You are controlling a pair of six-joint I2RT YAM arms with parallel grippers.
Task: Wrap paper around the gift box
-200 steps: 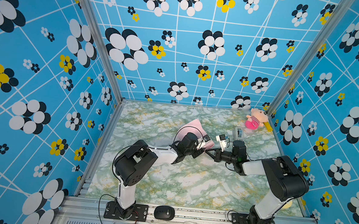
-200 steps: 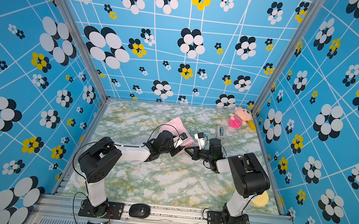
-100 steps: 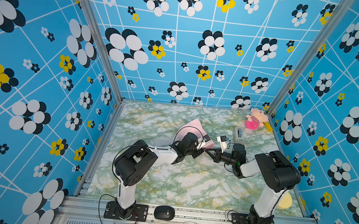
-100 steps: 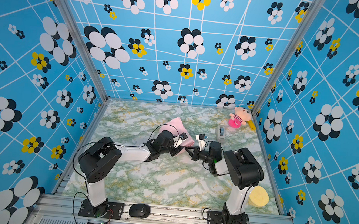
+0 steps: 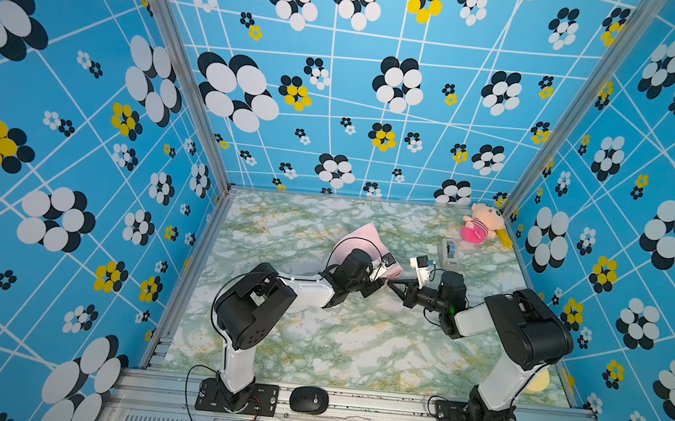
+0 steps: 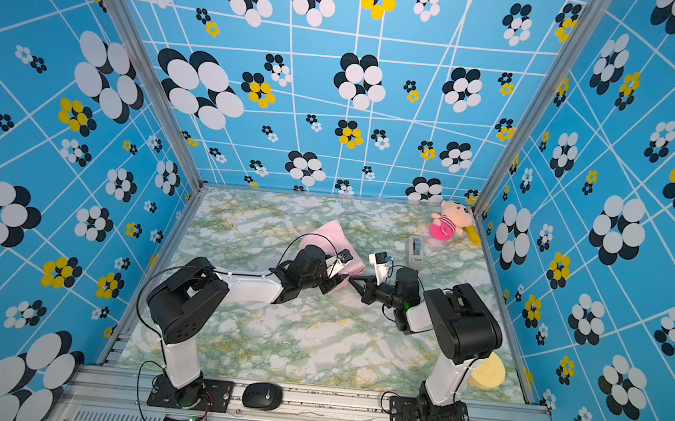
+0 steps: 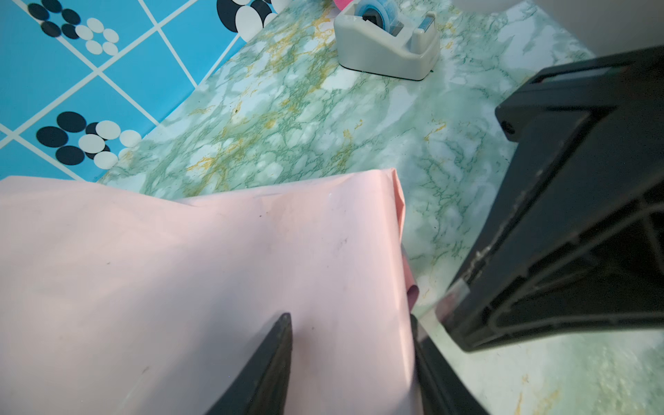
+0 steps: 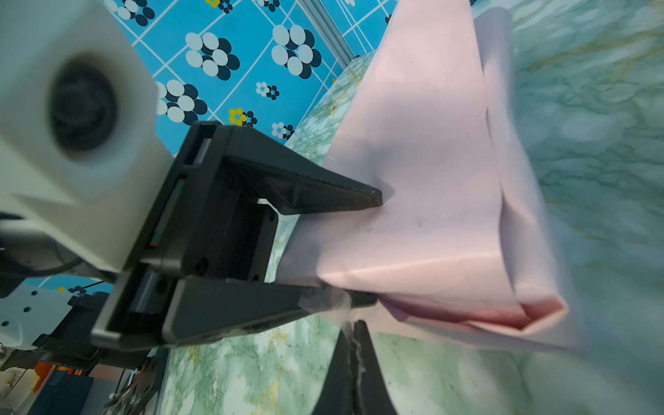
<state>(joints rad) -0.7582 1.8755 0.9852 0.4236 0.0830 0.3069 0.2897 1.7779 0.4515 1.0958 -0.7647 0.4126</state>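
— Looking down on the green marbled table (image 5: 336, 344), what lies there?
— Pale pink paper (image 5: 360, 240), folded into a bundle just beyond the middle. The gift box is hidden from sight.
— And the two arms?
— The left end effector (image 8: 373, 248) grips the paper bundle, one finger (image 8: 323, 190) pressing its top face, the other against its side. The right end effector (image 5: 392, 284) is closed, its tip just beside that side, with a scrap of clear film showing there. A grey tape dispenser (image 5: 449, 252) stands nearby, and a plush toy (image 5: 478, 228) lies in the far right corner.
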